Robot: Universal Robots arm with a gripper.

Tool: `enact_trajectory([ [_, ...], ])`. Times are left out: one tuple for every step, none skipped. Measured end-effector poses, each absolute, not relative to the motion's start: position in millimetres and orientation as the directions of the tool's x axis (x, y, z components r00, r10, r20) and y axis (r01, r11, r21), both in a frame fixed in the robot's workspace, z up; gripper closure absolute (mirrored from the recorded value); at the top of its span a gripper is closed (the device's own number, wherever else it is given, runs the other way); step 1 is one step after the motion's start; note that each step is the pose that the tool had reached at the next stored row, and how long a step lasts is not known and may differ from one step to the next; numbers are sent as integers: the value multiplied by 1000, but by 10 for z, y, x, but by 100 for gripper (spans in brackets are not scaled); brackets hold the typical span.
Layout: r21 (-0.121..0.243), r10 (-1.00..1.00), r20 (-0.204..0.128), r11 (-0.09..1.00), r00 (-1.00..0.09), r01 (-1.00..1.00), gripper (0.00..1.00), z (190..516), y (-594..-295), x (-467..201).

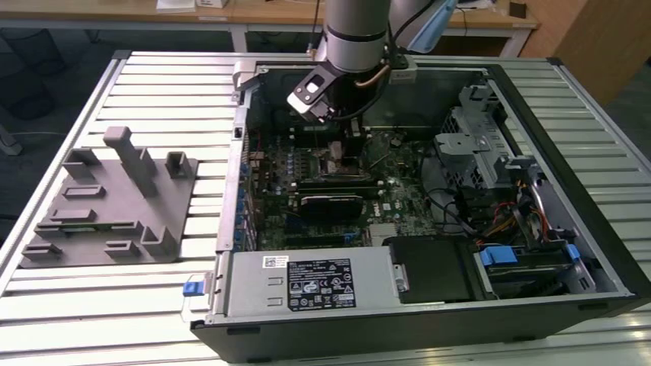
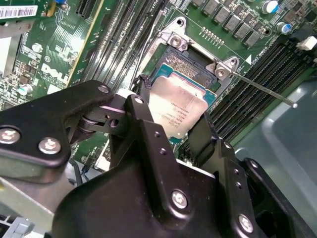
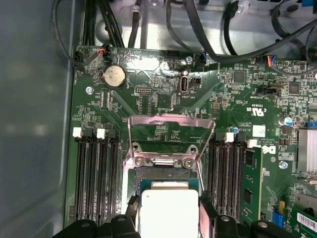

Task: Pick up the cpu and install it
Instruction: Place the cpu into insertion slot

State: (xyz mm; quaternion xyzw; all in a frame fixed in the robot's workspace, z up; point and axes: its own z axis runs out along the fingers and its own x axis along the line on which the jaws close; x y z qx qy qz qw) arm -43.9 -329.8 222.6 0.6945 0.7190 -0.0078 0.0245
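Over the dark square motherboard socket (image 2: 190, 62), the black gripper (image 2: 172, 113) clamps the small silvery square cpu (image 2: 183, 101) between its jaws. Pick-up done; seating unconfirmed, hinged metal load plate (image 3: 171, 118) open.

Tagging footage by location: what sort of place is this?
Probably a robotics lab: an open PC case on a slatted metal table, a grey fixture beside it, desks behind. The gripper holds the cpu.
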Motion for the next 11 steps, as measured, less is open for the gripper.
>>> enact_trajectory([
  [23,998,-46,35,-34,999,45,2222,-3297,-438],
  [23,998,-46,35,-34,999,45,2209,-3297,-438],
  [24,998,-46,35,-34,999,45,2192,-3297,-438],
  [24,998,-46,35,-34,999,45,2174,-3298,-438],
  [24,998,-46,35,-34,999,45,2156,-3298,-438],
  [25,998,-47,35,-34,999,45,2138,-3298,-438],
  [25,998,-46,35,-34,999,45,2122,-3297,-438],
  [26,998,-46,35,-33,999,45,2109,-3297,-438],
  [26,998,-47,34,-33,999,45,2100,-3297,-438],
  [26,998,-47,34,-33,999,45,2100,-3298,-439],
  [26,998,-47,34,-33,999,45,2100,-3298,-438],
])
